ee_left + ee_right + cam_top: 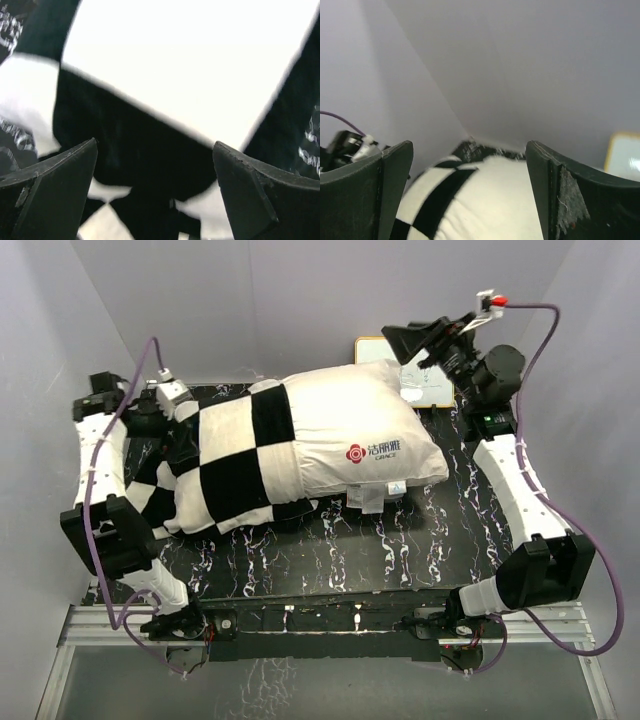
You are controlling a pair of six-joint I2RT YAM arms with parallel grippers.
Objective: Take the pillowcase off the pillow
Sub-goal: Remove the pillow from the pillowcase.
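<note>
The plump white pillow (pixel 360 435) with its red logo lies across the black marbled table (pixel 400 550). The black-and-cream checkered pillowcase (pixel 235 465) covers only its left part; the right half is bare. My left gripper (pixel 183 440) is down at the left end of the pillowcase. In the left wrist view it (pixel 155 150) is open just above the checkered fabric (pixel 135 145), holding nothing. My right gripper (pixel 395 340) hangs in the air above the pillow's far right corner, open and empty. Its wrist view shows the gripper (pixel 470 150) over the bare pillow (pixel 495 205) and the pillowcase edge (pixel 432 205).
A white board with a yellow rim (pixel 425 380) lies at the back right, partly under the right arm, and also shows in the right wrist view (pixel 625 155). Grey walls close in the table on three sides. White tags (pixel 375 498) hang at the pillow's near edge.
</note>
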